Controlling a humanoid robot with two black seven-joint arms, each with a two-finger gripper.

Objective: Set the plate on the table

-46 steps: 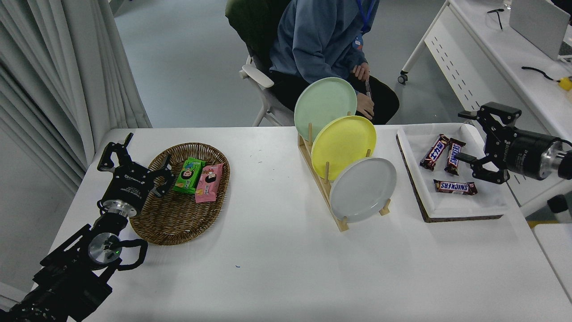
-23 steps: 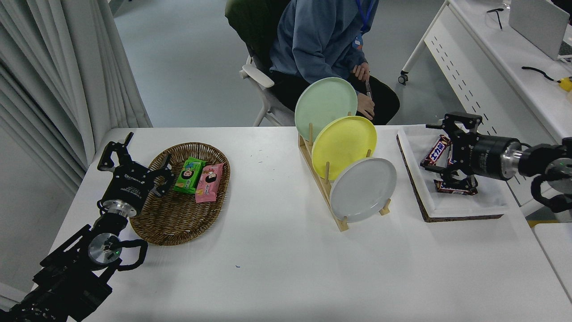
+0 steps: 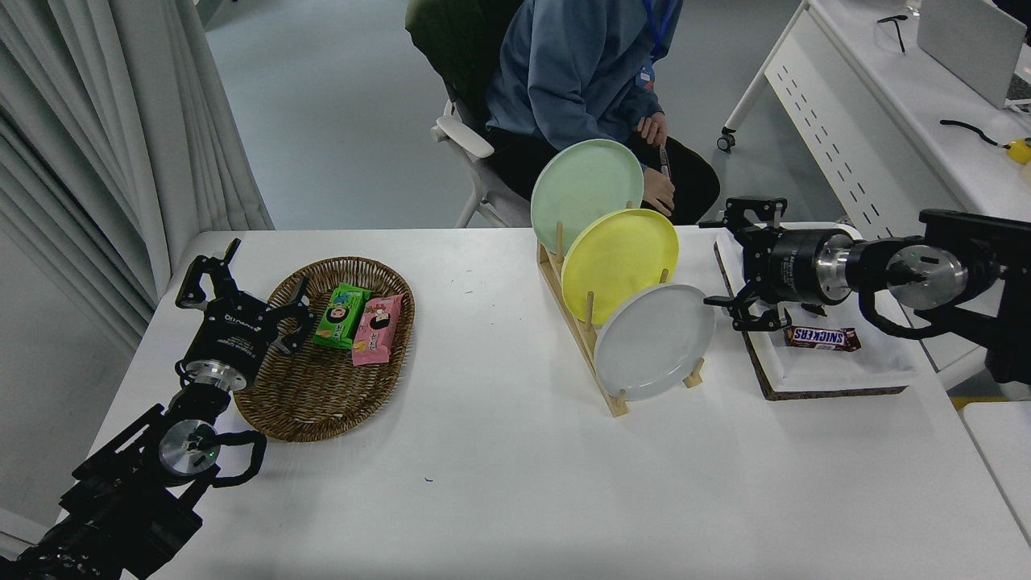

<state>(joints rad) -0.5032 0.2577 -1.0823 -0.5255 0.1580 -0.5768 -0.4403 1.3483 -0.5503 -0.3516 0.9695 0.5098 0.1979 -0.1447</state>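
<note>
The grey plate (image 3: pixel 654 341) stands tilted in the front slot of the wooden rack (image 3: pixel 581 326), ahead of the yellow plate (image 3: pixel 619 264). The right gripper (image 3: pixel 722 263) hangs just right of it, jaws wide apart and holding nothing. I'd have it close on the plate's upper right rim, lift clear of the pegs, then lay it flat on bare desk (image 3: pixel 515 475). The left gripper (image 3: pixel 242 300) sits parked by the basket (image 3: pixel 322 395), jaws open too.

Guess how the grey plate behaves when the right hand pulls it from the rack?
The grey plate looks rigid and smooth, so probably slippery at its thin rim. Standing on edge in the wooden rack, it may roll or tip once lifted clear. The right hand is open beside it.
</note>
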